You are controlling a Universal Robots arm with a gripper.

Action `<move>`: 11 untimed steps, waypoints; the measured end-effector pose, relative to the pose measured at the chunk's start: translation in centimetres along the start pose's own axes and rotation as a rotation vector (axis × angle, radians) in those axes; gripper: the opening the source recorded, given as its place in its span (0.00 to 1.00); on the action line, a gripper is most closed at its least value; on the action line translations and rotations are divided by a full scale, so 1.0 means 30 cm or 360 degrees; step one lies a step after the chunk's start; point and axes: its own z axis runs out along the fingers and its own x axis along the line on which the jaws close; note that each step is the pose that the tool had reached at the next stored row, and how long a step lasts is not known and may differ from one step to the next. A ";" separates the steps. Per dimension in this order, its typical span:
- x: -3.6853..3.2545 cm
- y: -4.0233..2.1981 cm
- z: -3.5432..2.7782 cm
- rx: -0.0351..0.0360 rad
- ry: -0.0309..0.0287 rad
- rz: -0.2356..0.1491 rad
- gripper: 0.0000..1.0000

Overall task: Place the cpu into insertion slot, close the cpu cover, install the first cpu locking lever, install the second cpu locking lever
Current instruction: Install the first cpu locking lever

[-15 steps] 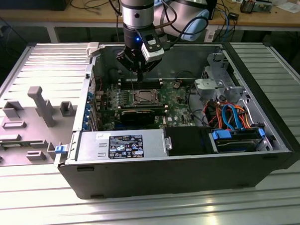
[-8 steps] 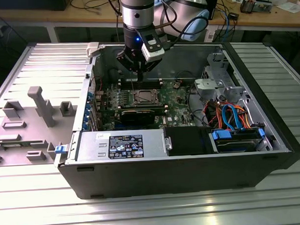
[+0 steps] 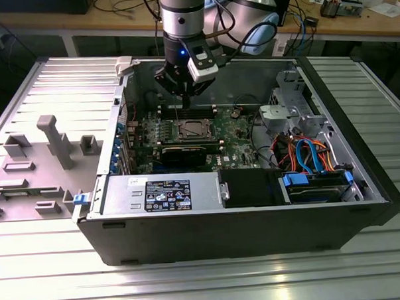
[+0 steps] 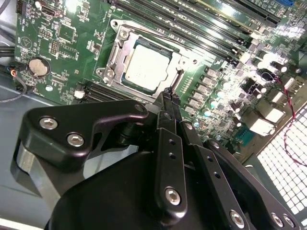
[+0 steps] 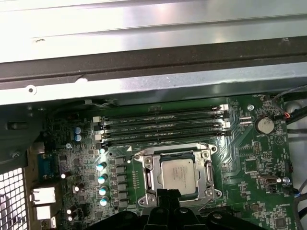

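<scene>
The cpu (image 4: 146, 68), a silvery-grey square, lies in the insertion slot (image 3: 190, 130) on the green motherboard (image 5: 254, 167). In the first wrist view the cpu (image 5: 178, 175) sits in the same place. The cpu cover (image 4: 115, 52), a silvery frame, lies flat around the chip's edges, as the cpu cover (image 5: 149, 172) also does in the first wrist view. My gripper (image 4: 169, 94) hangs above the board beside one edge of the socket, its black fingers together and holding nothing. In the exterior view my gripper (image 3: 184, 97) hovers just behind the socket, over the memory slots.
The motherboard lies inside an open computer case (image 3: 360, 176). Long black memory slots (image 5: 163, 127) run beside the socket. A power supply (image 3: 162, 195), a black drive bay (image 3: 251, 187) and coloured cables (image 3: 306, 152) fill the case's near side. Grey fixtures (image 3: 53, 140) stand at the exterior view's left.
</scene>
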 end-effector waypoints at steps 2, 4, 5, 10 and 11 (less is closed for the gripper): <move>0.014 -0.001 0.000 0.0000 -0.00001 0.0000 0.11; 0.036 -0.003 -0.001 0.0000 -0.00001 0.0000 0.11; 0.043 -0.004 -0.001 0.0000 -0.00001 0.0000 0.11; 0.053 -0.005 -0.001 -0.0002 -0.00001 -0.0058 0.11; 0.053 -0.005 0.000 -0.0003 -0.00003 -0.0078 0.11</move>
